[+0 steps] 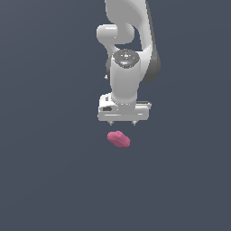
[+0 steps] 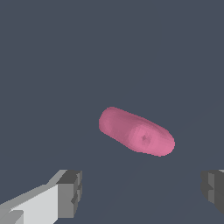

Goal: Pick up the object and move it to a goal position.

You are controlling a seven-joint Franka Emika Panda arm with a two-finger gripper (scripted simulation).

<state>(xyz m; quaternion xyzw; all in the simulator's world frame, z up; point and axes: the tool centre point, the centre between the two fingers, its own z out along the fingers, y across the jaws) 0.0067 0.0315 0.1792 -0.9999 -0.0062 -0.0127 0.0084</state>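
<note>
The white Panda arm (image 1: 128, 54) hangs over a plain dark grey worktop (image 1: 45, 180), its claw (image 1: 122, 122) pointing down with the fingers spread wide and nothing between them. The pink-magenta object (image 1: 118, 139), a rounded oblong lump, lies on the worktop just under the claw, its long axis running from ten o'clock to four o'clock in the exterior view. In the wrist view the object (image 2: 136, 131) sits apart from both grey fingertips (image 2: 70, 193).
</note>
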